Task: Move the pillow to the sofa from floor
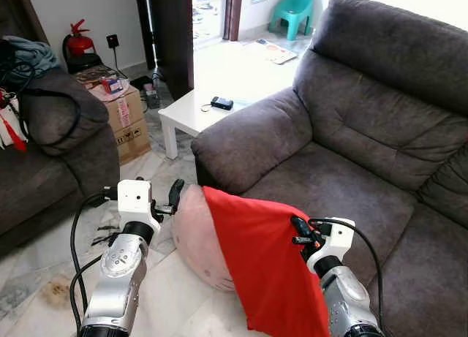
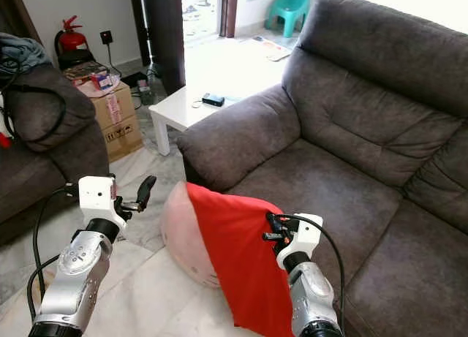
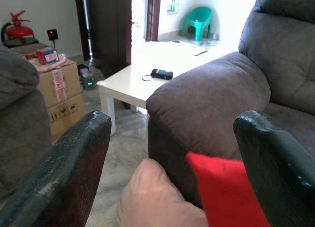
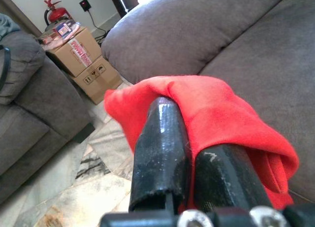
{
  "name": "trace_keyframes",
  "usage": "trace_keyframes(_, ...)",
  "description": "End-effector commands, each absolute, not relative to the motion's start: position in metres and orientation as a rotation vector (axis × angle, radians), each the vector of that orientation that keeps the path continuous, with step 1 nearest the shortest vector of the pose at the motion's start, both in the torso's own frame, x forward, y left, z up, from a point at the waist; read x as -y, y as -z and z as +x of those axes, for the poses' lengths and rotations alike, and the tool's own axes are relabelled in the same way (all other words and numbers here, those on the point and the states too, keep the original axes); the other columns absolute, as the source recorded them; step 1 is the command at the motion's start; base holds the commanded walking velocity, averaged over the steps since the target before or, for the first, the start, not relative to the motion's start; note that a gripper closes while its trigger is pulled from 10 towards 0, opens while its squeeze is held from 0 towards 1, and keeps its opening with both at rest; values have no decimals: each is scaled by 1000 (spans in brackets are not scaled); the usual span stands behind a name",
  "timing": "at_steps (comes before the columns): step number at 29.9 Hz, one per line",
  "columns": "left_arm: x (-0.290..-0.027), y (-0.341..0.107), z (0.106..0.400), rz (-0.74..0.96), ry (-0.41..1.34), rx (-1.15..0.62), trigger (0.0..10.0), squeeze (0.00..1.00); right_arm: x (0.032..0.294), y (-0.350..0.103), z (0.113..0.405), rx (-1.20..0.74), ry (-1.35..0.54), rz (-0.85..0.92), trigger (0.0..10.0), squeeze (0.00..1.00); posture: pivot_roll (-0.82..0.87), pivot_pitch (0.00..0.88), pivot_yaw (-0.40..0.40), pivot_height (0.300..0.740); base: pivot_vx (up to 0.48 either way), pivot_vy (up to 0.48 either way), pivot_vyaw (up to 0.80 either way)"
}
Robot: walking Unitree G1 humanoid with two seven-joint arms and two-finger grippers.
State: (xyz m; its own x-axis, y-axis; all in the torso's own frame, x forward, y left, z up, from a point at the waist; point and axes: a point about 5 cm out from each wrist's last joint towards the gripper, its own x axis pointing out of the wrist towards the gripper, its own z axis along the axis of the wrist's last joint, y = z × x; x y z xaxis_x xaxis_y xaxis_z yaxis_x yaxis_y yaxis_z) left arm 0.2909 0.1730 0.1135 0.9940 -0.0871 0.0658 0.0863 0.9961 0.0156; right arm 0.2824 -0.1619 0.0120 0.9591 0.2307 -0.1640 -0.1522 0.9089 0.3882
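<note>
Now, pillow (image 1: 219,242): one, pale pink with a red cover hanging half off it, resting on the floor between the two arms, just in front of the sofa (image 1: 351,176) seat and not yet on it.
Right gripper (image 1: 301,231): fingers pinched together on a fold of the red cover (image 4: 216,109); the wrist view shows cloth bunched over and between the two black fingers. It has cloth only, not the pillow body.
Left gripper (image 1: 174,194): fingers spread wide, holding nothing; it stands at the pink end of the pillow, near the sofa arm. Whether a finger touches the pillow I cannot tell.
Risk, cover slip: the whole hold seems to rest on loose fabric, so the cover could pull further off and the pink body could stay on the floor.
Risk, snag: the pillow lies on the floor close to the sofa arm (image 3: 206,99); lifted straight ahead, it may catch on the seat's front edge and twist out of the pinch.
Risk, left side: with those fingers wide apart, that end has no grip on it and may sag or swing once lifted.
Count, task things: one pillow, one grey sofa ahead, two grippers.
Count, surroundings: one white table (image 1: 197,107) with one dark small object on it, two cardboard boxes (image 1: 126,118), one fire extinguisher (image 1: 79,41), one green chair (image 1: 292,12), one second sofa (image 1: 51,154) on the left.
</note>
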Motion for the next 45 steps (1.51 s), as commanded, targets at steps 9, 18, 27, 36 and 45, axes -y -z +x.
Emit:
trace_keyframes(9, -166, -109, 291, -35, 92, 44, 10000, 0, 166, -39, 301, -79, -215, 349, 10000, 0, 130, 0, -112, 740, 0, 134, -685)
trace_keyframes(18, -167, -109, 291, -26, 92, 41, 10000, 0, 169, -39, 301, -76, -200, 347, 10000, 0, 126, 0, -108, 740, 0, 59, -685)
trace_keyframes(27, -165, -110, 291, -21, 104, 49, 10000, 0, 169, -39, 301, -75, -198, 346, 10000, 0, 126, 0, -107, 740, 0, 69, -685)
trace_keyframes(36, -165, -110, 291, -41, 103, 50, 10000, 0, 171, -40, 302, -73, -195, 341, 10000, 0, 126, 0, -108, 740, 0, 0, -685)
trace_keyframes(45, -163, -108, 290, -22, 115, 48, 10000, 0, 171, -40, 303, -74, -199, 339, 10000, 0, 127, 0, -108, 740, 0, 95, -686)
